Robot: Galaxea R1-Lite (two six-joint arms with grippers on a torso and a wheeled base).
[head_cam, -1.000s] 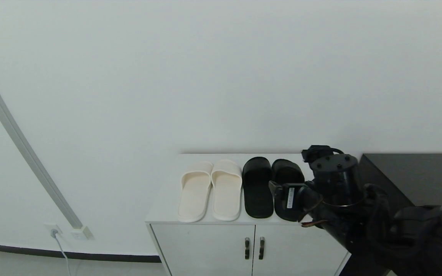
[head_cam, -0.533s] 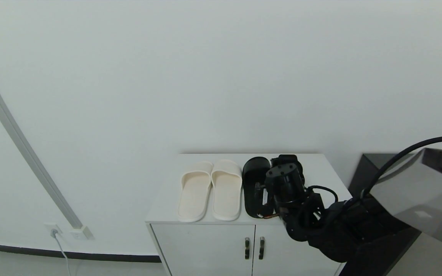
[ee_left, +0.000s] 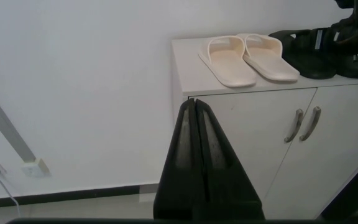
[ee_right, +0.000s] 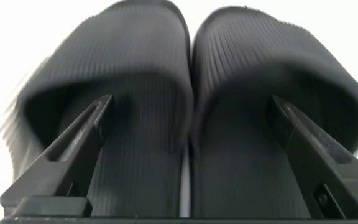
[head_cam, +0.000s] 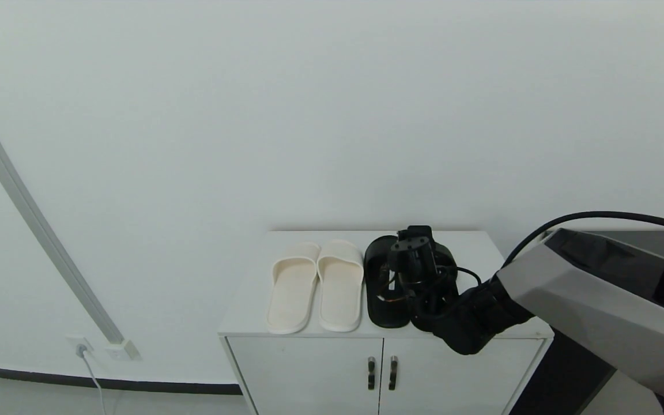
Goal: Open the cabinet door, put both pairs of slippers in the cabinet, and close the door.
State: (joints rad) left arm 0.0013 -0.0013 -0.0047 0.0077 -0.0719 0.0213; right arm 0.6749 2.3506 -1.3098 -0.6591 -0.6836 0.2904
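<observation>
The black pair (head_cam: 385, 302) is set side by side, the two slippers touching, on top of the cabinet (head_cam: 246, 314), toes toward the wall (head_cam: 332, 115). The white pair (head_cam: 293, 288) is laid just beside it, nearer the robot's left. Both doors (head_cam: 309, 374) are shut, with the two handles (head_cam: 371, 372) close together at the middle seam, so the opening step is judged not yet done.

The right gripper (ee_right: 191, 106) is held low over the black pair, level with the ribbed straps. Its jaws are spread wide, one finger outside each strap, and nothing is clamped. The left gripper (ee_left: 195, 106) is held well apart from the cabinet, low and off its left front corner, with its jaws pressed together and nothing between them.

The slippers are judged to be moulded foam or soft rubber: light, pliant and unlikely to be harmed by squeezing. The ribbing should give some grip. Hold is best taken across the adjoining inner sides of both straps, so that the pair is pinched into one bundle. As the straps are expected to give under pressure, a firm closure would be needed, or one slipper could slide out and drop.
</observation>
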